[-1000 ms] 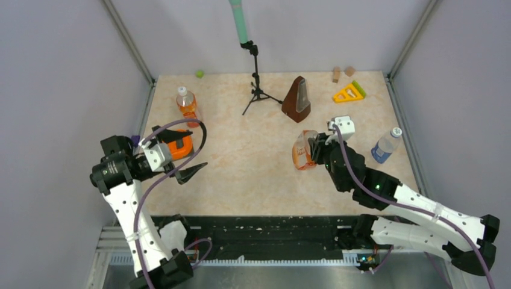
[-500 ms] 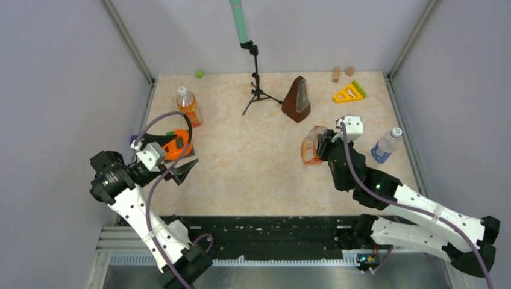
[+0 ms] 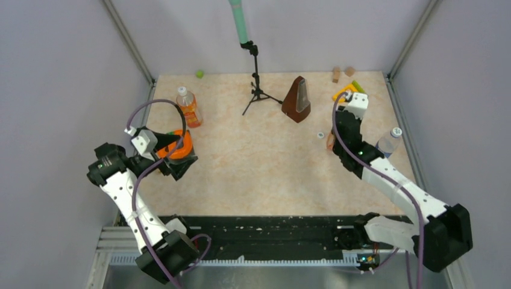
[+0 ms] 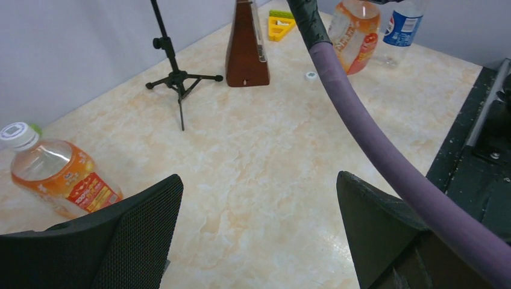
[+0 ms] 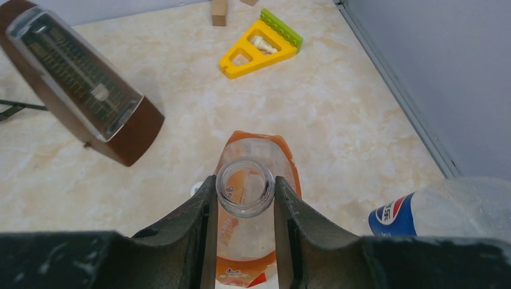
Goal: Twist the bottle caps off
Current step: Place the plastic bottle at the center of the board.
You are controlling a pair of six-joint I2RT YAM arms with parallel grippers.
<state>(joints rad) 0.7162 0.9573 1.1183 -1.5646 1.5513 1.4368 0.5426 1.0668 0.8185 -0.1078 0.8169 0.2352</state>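
The right gripper (image 5: 244,194) fills the bottom of the frame, its two dark fingers (image 5: 205,211) pressed against either side of the neck of the squat orange bottle (image 5: 253,147). The bottle's mouth is open, with no cap on it, and faces the camera at the centre. A small white piece (image 5: 196,188) peeks out beside the finger on the left, mostly hidden. A brown metronome (image 5: 78,78) stands at the upper left. A yellow triangle (image 5: 256,48) with a green edge lies at the top on the marbled table (image 5: 337,120), with a wooden block (image 5: 219,11) above it. The blue-labelled bottle (image 5: 422,211) sits at the lower right.
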